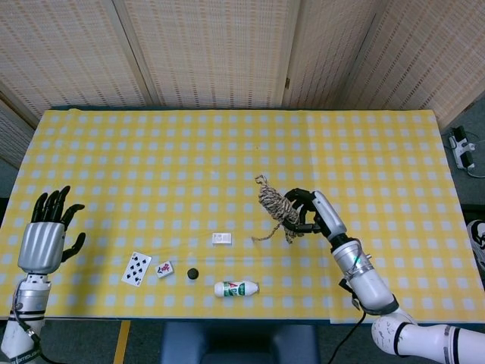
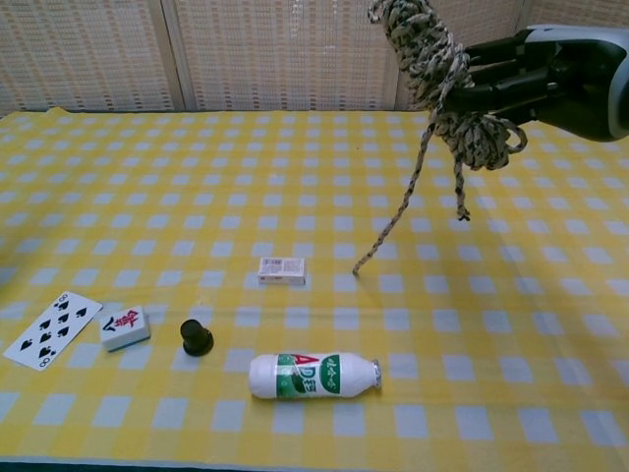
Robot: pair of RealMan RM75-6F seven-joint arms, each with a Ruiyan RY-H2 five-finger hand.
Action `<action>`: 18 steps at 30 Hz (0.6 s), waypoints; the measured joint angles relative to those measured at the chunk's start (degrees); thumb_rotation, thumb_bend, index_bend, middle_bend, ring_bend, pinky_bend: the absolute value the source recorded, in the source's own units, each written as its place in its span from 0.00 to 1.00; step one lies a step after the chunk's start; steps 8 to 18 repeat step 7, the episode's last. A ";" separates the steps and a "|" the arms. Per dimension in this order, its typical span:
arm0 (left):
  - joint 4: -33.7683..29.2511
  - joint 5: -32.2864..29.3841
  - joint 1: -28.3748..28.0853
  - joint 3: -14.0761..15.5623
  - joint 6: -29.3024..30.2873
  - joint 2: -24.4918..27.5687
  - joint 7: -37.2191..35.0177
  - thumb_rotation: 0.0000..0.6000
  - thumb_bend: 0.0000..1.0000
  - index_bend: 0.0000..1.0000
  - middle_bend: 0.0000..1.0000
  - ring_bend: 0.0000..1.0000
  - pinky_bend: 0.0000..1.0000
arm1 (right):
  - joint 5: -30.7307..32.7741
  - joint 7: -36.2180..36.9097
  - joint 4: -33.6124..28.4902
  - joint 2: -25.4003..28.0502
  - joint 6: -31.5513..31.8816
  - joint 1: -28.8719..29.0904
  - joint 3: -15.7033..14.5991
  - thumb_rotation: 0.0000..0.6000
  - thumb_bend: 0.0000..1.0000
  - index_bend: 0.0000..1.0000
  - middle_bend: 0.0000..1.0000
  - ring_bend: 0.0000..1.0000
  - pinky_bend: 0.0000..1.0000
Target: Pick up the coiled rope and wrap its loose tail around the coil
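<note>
My right hand (image 1: 313,213) (image 2: 550,84) grips the coiled rope (image 1: 276,205) (image 2: 432,74), a speckled beige-and-black bundle held above the table, right of centre. Its loose tail (image 1: 267,233) (image 2: 393,221) hangs down and to the left, with the end near the cloth. A shorter strand (image 2: 458,187) dangles beside it. My left hand (image 1: 44,236) is far off at the table's left edge, fingers spread, holding nothing. It does not show in the chest view.
On the yellow checked tablecloth (image 1: 151,167) lie a small white box (image 1: 221,238) (image 2: 281,270), a bottle on its side (image 1: 236,288) (image 2: 312,375), a black cap (image 1: 192,274) (image 2: 197,337), a mahjong tile (image 1: 164,269) (image 2: 125,326) and a playing card (image 1: 136,268) (image 2: 51,328).
</note>
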 measured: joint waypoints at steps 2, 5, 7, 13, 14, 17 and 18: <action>0.34 0.55 2.04 0.80 1.71 0.47 -0.57 1.00 0.38 0.31 0.06 0.03 0.00 | -0.27 0.51 -0.26 0.36 -0.09 -0.20 -0.06 1.00 0.69 0.81 0.69 0.78 0.69; 0.83 1.25 5.26 1.81 4.37 1.18 -1.60 1.00 0.38 0.32 0.06 0.03 0.00 | -0.75 1.18 -0.47 0.70 -0.24 -0.43 -0.28 1.00 0.69 0.81 0.69 0.78 0.69; 1.09 1.84 7.19 2.35 6.06 1.56 -2.67 1.00 0.38 0.32 0.06 0.03 0.00 | -0.99 1.32 -0.49 0.88 -0.43 -0.46 -0.56 1.00 0.69 0.81 0.69 0.78 0.69; 1.09 1.84 7.19 2.35 6.06 1.56 -2.67 1.00 0.38 0.32 0.06 0.03 0.00 | -0.99 1.32 -0.49 0.88 -0.43 -0.46 -0.56 1.00 0.69 0.81 0.69 0.78 0.69; 1.09 1.84 7.19 2.35 6.06 1.56 -2.67 1.00 0.38 0.32 0.06 0.03 0.00 | -0.99 1.32 -0.49 0.88 -0.43 -0.46 -0.56 1.00 0.69 0.81 0.69 0.78 0.69; 1.09 1.84 7.19 2.35 6.06 1.56 -2.67 1.00 0.38 0.32 0.06 0.03 0.00 | -0.99 1.32 -0.49 0.88 -0.43 -0.46 -0.56 1.00 0.69 0.81 0.69 0.78 0.69; 1.09 1.84 7.19 2.35 6.06 1.56 -2.67 1.00 0.38 0.32 0.06 0.03 0.00 | -0.99 1.32 -0.49 0.88 -0.43 -0.46 -0.56 1.00 0.69 0.81 0.69 0.78 0.69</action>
